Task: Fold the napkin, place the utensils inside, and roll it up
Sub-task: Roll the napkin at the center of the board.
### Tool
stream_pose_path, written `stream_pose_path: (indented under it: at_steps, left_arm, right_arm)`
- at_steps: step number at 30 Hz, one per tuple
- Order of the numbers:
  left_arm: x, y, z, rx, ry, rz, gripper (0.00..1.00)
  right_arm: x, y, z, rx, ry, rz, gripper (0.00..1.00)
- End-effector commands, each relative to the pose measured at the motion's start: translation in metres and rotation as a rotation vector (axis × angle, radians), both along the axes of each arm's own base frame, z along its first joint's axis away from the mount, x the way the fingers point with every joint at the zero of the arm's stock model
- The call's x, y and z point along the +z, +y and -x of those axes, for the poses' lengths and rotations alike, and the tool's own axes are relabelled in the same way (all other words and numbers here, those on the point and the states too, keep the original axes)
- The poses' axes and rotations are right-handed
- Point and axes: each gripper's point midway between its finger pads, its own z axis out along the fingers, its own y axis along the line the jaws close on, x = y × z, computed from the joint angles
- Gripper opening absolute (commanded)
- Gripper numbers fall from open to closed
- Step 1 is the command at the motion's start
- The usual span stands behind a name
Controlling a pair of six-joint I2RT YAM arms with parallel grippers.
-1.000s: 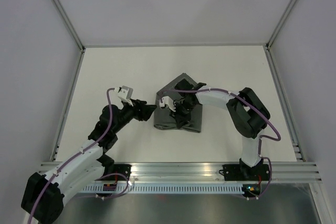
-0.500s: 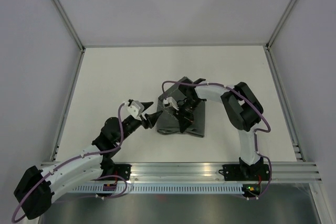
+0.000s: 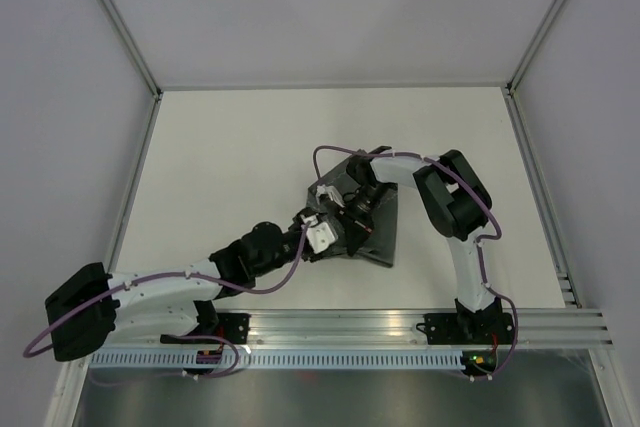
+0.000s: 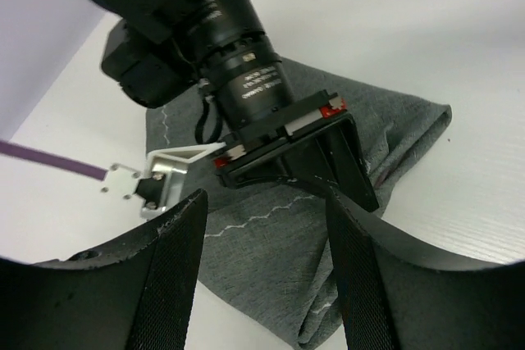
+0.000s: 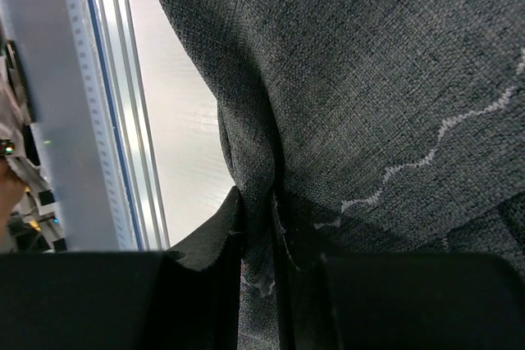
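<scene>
In the left wrist view, the left gripper's (image 4: 262,211) fingers (image 4: 168,276) run off the bottom edge and hide only small parts of the napkin (image 4: 271,264). The right gripper (image 4: 320,153) blocks the spot where its own tips meet the cloth, and its arm is cut off by the top edge.

In the right wrist view the cloth overruns the top and right edges. The metal rail (image 5: 98,79) at left is soft and cropped.

From overhead, both grippers cover most of the napkin, and their fingertips are too small to separate.
</scene>
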Motion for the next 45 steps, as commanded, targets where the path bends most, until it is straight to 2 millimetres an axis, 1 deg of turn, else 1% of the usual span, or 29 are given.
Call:
stream_pose_path:
  at_steps: [1, 4, 6, 9, 11, 12, 13, 16, 17, 20, 22, 25, 32, 33, 34, 36, 37, 39, 40, 42, 43, 45]
  left_arm:
    - [-0.007, -0.019, -0.002, -0.035, -0.073, -0.146, 0.65]
    - [-0.028, -0.034, 0.003, -0.084, -0.068, -0.242, 0.65]
    - [-0.036, -0.042, 0.011, -0.125, -0.054, -0.260, 0.65]
    - [-0.045, -0.046, 0.018, -0.157, -0.036, -0.296, 0.66]
    - [-0.057, -0.049, 0.024, -0.179, -0.019, -0.326, 0.66]
    - [-0.059, -0.052, 0.026, -0.188, -0.017, -0.325, 0.66]
    - [-0.070, -0.053, 0.027, -0.197, -0.007, -0.352, 0.66]
    - [-0.082, -0.057, 0.030, -0.215, -0.001, -0.380, 0.67]
    - [-0.090, -0.057, 0.031, -0.221, 0.008, -0.397, 0.67]
    - [-0.100, -0.058, 0.027, -0.217, 0.000, -0.427, 0.68]
    - [-0.097, -0.059, 0.023, -0.203, -0.030, -0.417, 0.69]
    - [-0.099, -0.061, 0.020, -0.206, -0.052, -0.430, 0.70]
    - [-0.114, -0.064, 0.017, -0.210, -0.064, -0.479, 0.70]
    - [-0.114, -0.065, 0.016, -0.209, -0.067, -0.481, 0.70]
    - [-0.118, -0.064, 0.015, -0.208, -0.070, -0.495, 0.70]
    - [-0.118, -0.065, 0.010, -0.194, -0.087, -0.501, 0.68]
    - [-0.124, -0.064, 0.010, -0.199, -0.089, -0.523, 0.64]
    - [-0.125, -0.066, 0.010, -0.202, -0.085, -0.527, 0.59]
    - [-0.127, -0.066, 0.010, -0.205, -0.082, -0.533, 0.51]
    - [-0.134, -0.066, 0.010, -0.210, -0.069, -0.557, 0.43]
    - [-0.138, -0.064, 0.011, -0.215, -0.059, -0.575, 0.36]
    - [-0.143, -0.062, 0.012, -0.216, -0.045, -0.593, 0.29]
  right_arm:
    - [-0.037, -0.025, -0.006, 0.075, -0.043, 0.085, 0.00]
    - [-0.038, -0.026, -0.007, 0.071, -0.044, 0.084, 0.01]
    - [-0.037, -0.025, -0.008, 0.065, -0.042, 0.083, 0.00]
    - [-0.038, -0.025, -0.009, 0.064, -0.032, 0.087, 0.00]
    - [-0.038, -0.026, -0.008, 0.063, -0.021, 0.086, 0.00]
    - [-0.038, -0.026, -0.007, 0.065, -0.017, 0.084, 0.00]
    - [-0.037, -0.026, -0.009, 0.062, -0.018, 0.084, 0.00]
    - [-0.037, -0.026, -0.010, 0.057, -0.013, 0.081, 0.01]
    - [-0.037, -0.026, -0.010, 0.057, -0.005, 0.084, 0.01]
    - [-0.038, -0.027, -0.010, 0.054, -0.003, 0.085, 0.01]
    - [-0.037, -0.026, -0.010, 0.054, -0.002, 0.082, 0.01]
    - [-0.037, -0.027, -0.010, 0.054, 0.004, 0.083, 0.00]
    - [-0.037, -0.026, -0.011, 0.052, 0.011, 0.081, 0.00]
    - [-0.037, -0.027, -0.011, 0.050, 0.011, 0.081, 0.00]
    - [-0.037, -0.027, -0.012, 0.049, 0.011, 0.081, 0.00]
    - [-0.037, -0.027, -0.011, 0.048, 0.013, 0.083, 0.00]
    - [-0.037, -0.027, -0.011, 0.048, 0.013, 0.083, 0.01]
    - [-0.037, -0.027, -0.012, 0.045, 0.014, 0.083, 0.00]
    - [-0.037, -0.027, -0.012, 0.045, 0.015, 0.084, 0.00]
    - [-0.037, -0.027, -0.012, 0.043, 0.016, 0.083, 0.00]
    - [-0.038, -0.028, -0.013, 0.042, 0.018, 0.084, 0.01]
    - [-0.037, -0.028, -0.012, 0.042, 0.020, 0.083, 0.01]
